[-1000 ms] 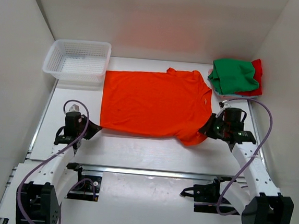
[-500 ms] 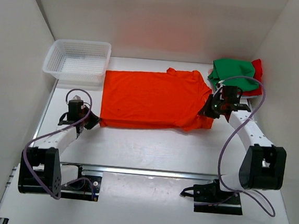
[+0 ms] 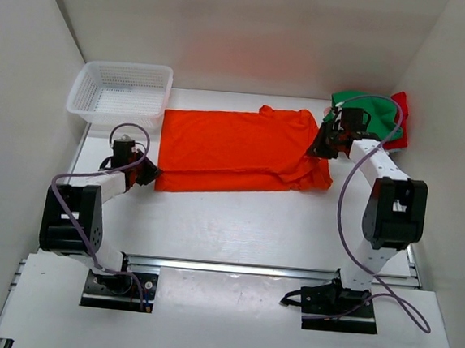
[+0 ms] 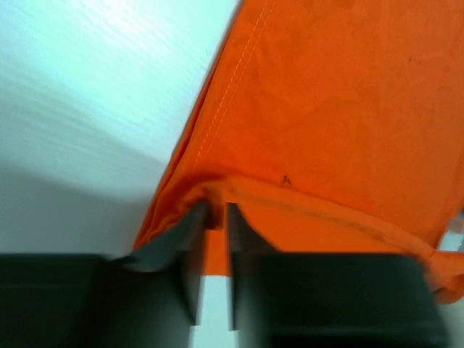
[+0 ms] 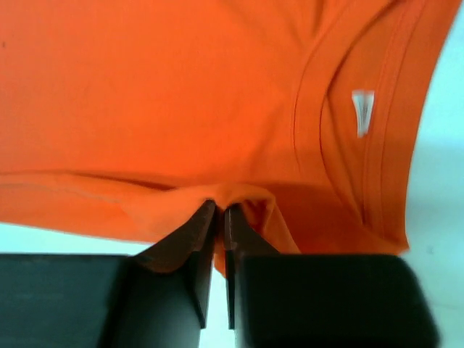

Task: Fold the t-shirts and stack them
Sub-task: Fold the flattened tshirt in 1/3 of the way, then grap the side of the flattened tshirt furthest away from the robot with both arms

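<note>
The bright orange t-shirt [image 3: 235,146] lies spread across the middle of the table, its near edge doubled over toward the far side. My left gripper [image 3: 145,169] is shut on the shirt's near left hem corner [image 4: 217,199]. My right gripper [image 3: 316,146] is shut on the folded near edge by the collar [image 5: 217,197]. The neck label [image 5: 361,109] shows in the right wrist view. The green t-shirt [image 3: 366,112] lies bunched on the red t-shirt [image 3: 398,123] at the far right, just behind the right gripper.
A white plastic mesh basket [image 3: 121,93] stands at the far left, touching the orange shirt's far left corner. White walls close in the left, right and far sides. Both arm bases stand on the rail [image 3: 232,268] at the near edge.
Both grippers have moved away from me, carrying the orange shirt's near edge over the rest. The shirt now looks narrower front to back, with a folded strip along its near side.
</note>
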